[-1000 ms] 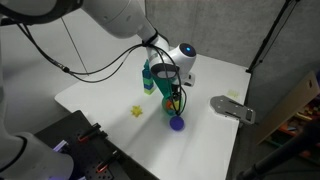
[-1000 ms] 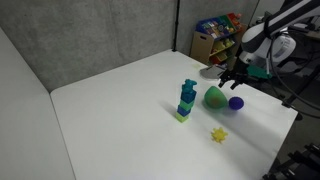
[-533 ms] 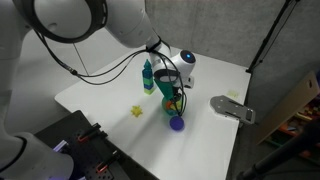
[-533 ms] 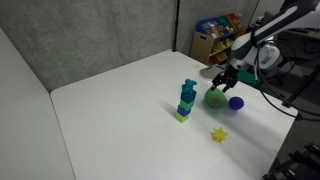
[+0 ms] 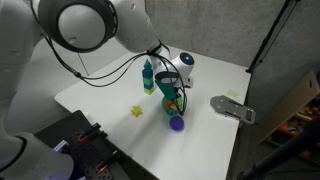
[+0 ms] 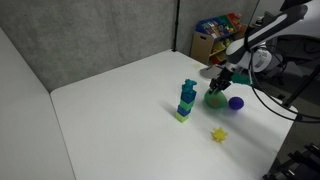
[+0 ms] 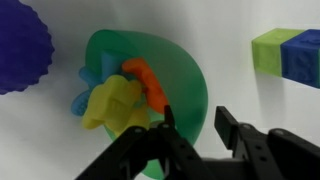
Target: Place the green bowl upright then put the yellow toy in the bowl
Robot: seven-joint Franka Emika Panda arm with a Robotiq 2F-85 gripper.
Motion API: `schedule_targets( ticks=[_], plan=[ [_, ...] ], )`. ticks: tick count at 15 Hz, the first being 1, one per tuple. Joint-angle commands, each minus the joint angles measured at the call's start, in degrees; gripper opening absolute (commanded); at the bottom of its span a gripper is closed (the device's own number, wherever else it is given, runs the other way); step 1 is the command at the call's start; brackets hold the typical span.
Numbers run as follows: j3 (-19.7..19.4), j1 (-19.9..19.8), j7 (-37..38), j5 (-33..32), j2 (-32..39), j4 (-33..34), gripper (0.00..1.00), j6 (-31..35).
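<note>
The green bowl (image 7: 185,70) stands upright on the white table, its opening facing the wrist camera, with yellow, blue and orange pieces (image 7: 118,100) showing inside. It also shows in both exterior views (image 5: 173,104) (image 6: 213,99). My gripper (image 7: 196,118) straddles the bowl's rim, one finger (image 7: 167,118) inside and the other outside. The jaws are partly narrowed, and a sliver of table shows between the outer finger and the wall. The yellow toy (image 5: 137,111) (image 6: 218,133) lies alone on the table, a short way from the bowl.
A blue-purple spiky ball (image 7: 20,45) (image 5: 177,123) (image 6: 236,102) sits right beside the bowl. A teal, blue and green block tower (image 6: 186,100) (image 5: 148,78) (image 7: 290,55) stands close on the other side. A grey flat piece (image 5: 232,108) lies near the table's edge.
My gripper has come down from above the bowl onto its rim, and the jaws have narrowed. The bowl, ball and yellow toy have not moved.
</note>
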Motion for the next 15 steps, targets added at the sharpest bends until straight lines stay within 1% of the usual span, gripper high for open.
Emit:
schedule_targets(
  ticks=[1,2,3,5,6,7,11,15],
  plan=[
    [-0.8,0.4,2.4,-4.5,0.3,1.0,0.16,0.8],
    [-1.6,1.3,3.4,-6.3,-0.1,0.6,0.08,1.4],
    [-2.1,1.9,4.1,-7.9,-0.3,0.5,0.03,1.8],
    [-3.2,3.2,6.3,-11.1,-0.4,0.5,0.00,2.1],
    [-3.7,3.9,7.3,-12.5,-0.5,0.5,0.00,2.3],
    [-4.1,4.6,8.3,-13.9,-0.4,0.5,0.02,2.4],
    [-6.1,8.5,12.5,-19.3,0.3,1.1,0.02,2.9],
    [-9.0,12.5,17.8,-24.4,2.5,4.4,0.02,2.2]
  ],
)
